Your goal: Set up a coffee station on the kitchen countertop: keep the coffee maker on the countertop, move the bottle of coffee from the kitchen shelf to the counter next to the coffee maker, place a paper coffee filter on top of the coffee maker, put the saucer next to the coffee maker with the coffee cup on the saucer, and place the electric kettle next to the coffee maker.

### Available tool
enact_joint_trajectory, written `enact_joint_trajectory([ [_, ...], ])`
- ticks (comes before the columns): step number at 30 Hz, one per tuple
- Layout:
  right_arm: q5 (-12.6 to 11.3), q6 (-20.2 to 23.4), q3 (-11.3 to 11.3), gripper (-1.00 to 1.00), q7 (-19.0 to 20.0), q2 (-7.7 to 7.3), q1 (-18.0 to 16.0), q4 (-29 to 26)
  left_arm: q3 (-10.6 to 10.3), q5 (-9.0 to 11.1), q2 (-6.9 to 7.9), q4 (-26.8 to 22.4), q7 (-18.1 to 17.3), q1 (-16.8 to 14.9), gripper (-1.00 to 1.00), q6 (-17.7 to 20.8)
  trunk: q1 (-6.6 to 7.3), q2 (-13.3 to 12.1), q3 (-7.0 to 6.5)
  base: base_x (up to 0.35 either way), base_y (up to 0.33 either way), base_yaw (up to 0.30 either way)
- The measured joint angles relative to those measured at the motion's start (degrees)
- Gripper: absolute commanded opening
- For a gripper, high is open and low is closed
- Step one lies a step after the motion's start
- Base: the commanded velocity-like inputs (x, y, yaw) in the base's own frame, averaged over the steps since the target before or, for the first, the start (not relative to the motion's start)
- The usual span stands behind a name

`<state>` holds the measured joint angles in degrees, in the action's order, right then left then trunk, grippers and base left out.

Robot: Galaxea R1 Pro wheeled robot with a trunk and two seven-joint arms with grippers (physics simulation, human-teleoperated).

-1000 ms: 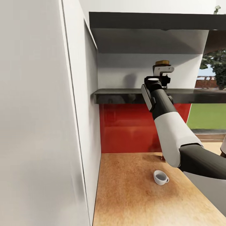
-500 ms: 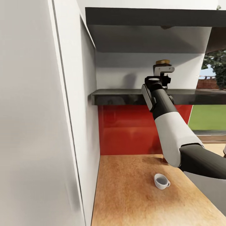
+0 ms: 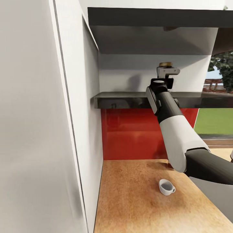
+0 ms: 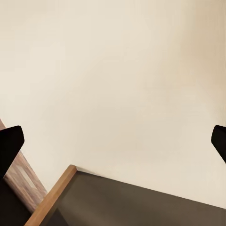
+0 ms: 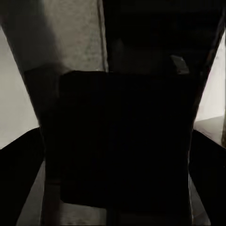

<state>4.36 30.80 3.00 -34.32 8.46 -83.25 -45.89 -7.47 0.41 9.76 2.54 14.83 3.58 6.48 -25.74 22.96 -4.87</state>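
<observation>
A tall white cabinet side (image 3: 77, 129) walls off the left of the countertop (image 3: 136, 200). The black shelf (image 3: 129, 98) juts out overhead, with a dark board (image 3: 145, 17) capping the gap above it. Open worktop surrounds a lone white cup (image 3: 166, 187); the right arm (image 3: 174, 129) crosses that space.

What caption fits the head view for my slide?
Right gripper raised to the kitchen shelf at the bottle of coffee, with the coffee cup waiting on the kitchen countertop below.
</observation>
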Motion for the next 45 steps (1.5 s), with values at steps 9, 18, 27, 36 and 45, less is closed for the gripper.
enact_joint_trajectory([
  [9, 0.05, -0.03, 0.02, -1.0, 0.12, 0.0, -0.01, 0.04, -0.01, 0.0, 0.0, 0.01, 0.0, 0.0, 1.0, 0.0, 0.0, 0.0, -0.01, 0.0, 0.0, 0.0],
  [18, 0.11, -0.05, 0.03, -1.0, 0.13, 0.0, -0.01, 0.02, 0.0, 0.0, 0.41, 0.01, -0.03, 0.0, 1.0, 0.0, 0.0, 0.0, -0.01, 0.0, 0.0, 0.0],
  [27, 0.26, -0.11, 0.08, -1.0, 0.09, 0.04, 0.03, -0.2, 0.18, 0.0, 0.7, -0.23, 0.35, -0.08, 1.0, 0.05, -0.05, -0.07, 0.02, -0.131, 0.0, 0.0],
  [36, 0.06, -0.1, 0.09, -1.0, 0.12, 0.39, 0.04, -0.46, 0.1, 0.0, 0.7, -0.19, 0.27, -0.08, 1.0, 0.0, -0.06, -0.08, 0.02, -0.333, 0.0, 0.0],
  [45, 0.03, -0.1, 0.07, -1.0, 0.15, 0.42, 0.04, -0.4, 0.1, 0.0, 0.7, -0.18, 0.26, -0.09, 1.0, 0.0, -0.06, -0.08, 0.02, -0.337, 0.0, 0.0],
])
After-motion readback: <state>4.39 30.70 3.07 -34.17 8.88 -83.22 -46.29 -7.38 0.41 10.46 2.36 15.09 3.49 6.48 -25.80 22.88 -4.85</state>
